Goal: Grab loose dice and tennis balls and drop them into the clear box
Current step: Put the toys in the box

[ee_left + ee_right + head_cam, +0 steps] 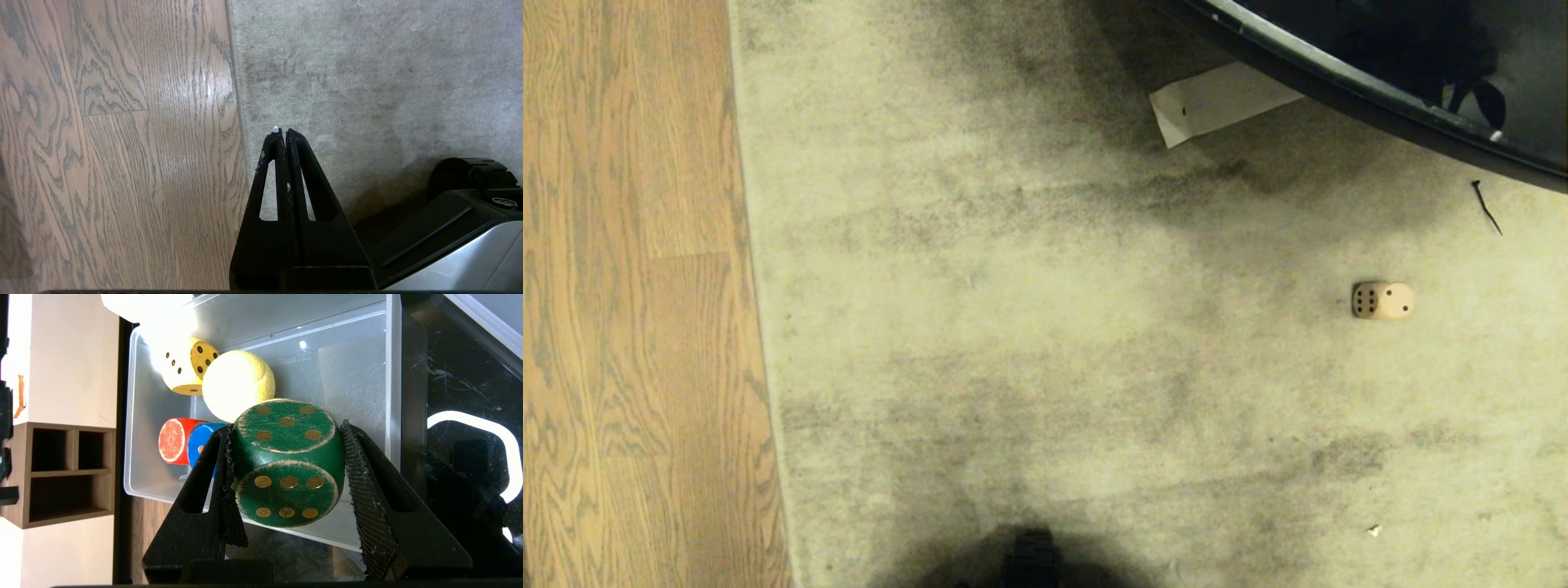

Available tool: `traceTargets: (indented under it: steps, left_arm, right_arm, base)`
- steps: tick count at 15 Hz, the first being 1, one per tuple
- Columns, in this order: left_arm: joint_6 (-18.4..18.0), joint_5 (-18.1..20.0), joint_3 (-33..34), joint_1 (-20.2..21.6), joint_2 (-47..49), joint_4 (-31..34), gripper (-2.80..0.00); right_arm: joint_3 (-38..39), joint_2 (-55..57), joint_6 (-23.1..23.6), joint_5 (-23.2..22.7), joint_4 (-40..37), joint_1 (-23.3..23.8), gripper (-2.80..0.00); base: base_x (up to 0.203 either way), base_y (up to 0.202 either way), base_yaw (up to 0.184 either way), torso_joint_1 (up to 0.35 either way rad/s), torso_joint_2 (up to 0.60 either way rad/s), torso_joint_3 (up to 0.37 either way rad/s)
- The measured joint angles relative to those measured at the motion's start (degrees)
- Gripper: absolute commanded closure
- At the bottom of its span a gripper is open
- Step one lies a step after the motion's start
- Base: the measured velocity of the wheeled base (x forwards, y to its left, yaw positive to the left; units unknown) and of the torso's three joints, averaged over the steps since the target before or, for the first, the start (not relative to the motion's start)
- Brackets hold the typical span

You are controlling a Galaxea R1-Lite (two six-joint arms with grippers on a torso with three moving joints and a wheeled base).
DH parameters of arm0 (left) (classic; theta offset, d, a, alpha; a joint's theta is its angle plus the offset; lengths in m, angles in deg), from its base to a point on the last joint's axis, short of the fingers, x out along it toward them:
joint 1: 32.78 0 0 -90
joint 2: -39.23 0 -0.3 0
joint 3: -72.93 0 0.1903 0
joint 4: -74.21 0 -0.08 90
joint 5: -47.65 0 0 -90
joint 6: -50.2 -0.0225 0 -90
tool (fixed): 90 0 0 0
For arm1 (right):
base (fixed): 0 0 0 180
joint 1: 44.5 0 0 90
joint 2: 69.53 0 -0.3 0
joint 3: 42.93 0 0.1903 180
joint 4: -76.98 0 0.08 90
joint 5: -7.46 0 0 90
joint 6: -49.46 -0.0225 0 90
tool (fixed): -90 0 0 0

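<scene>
Currently holding green die [288,463] pinched between right gripper [286,473] fingers over clear box [151,416] for drop-in; left gripper [282,132] fingers shut, parked; cream die [1382,300] loose on carpet [1045,327].

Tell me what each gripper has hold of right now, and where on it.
The right gripper clamps the green die by two opposite side faces, over the clear box. The left gripper is shut and holds nothing.

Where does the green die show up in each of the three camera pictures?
Head view: not in it; only a cream die lies on the carpet.
Left wrist view: not in it.
Right wrist view: centre, the green die clamped in the right gripper over the clear box.
Shared landmark: the carpet, in the head and left wrist views only.
</scene>
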Motion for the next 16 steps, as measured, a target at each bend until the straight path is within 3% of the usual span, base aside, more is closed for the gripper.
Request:
traceTargets:
  steps: [10,11,16]
  left_arm:
    - [0.0,0.0,0.0,0.0,0.0,0.0,0.00]
    - [0.0,0.0,0.0,0.0,0.0,0.0,0.00]
    - [0.0,0.0,0.0,0.0,0.0,0.0,0.00]
  right_arm:
    - [0.8,0.2,-0.4,0.1,0.0,-0.1,0.00]
    - [0.8,0.2,-0.4,0.1,0.0,-0.1,-2.80]
    - [0.7,0.2,-0.4,0.0,0.1,-0.1,-2.80]
  base:
    - [0.000,0.000,0.000,0.000,0.00,0.000]
    - [0.000,0.000,0.000,0.000,0.00,0.000]
    - [0.000,0.000,0.000,0.000,0.00,0.000]
